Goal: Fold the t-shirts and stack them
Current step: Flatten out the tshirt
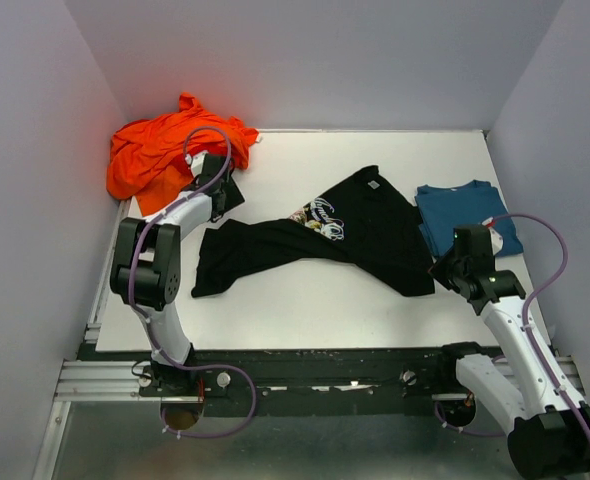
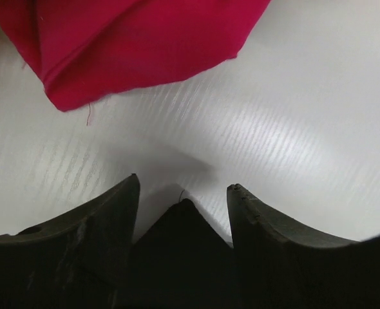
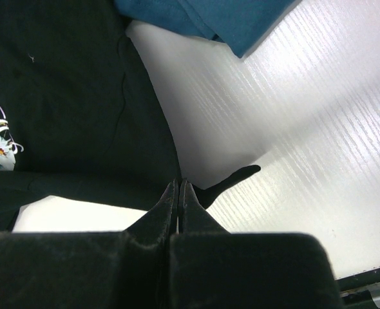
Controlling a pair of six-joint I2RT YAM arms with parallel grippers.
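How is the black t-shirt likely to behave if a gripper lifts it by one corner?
The black t-shirt lies twisted and wrinkled, so it is probably floppy and would hang down, not keep its shape. It looks thin, so likely light. Pushed on the smooth table, it would probably bunch up.

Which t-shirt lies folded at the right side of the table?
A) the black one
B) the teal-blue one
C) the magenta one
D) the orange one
B: the teal-blue t-shirt lies folded at the right side of the table, while the black t-shirt is spread out in the middle and the orange t-shirt is heaped at the far left corner.
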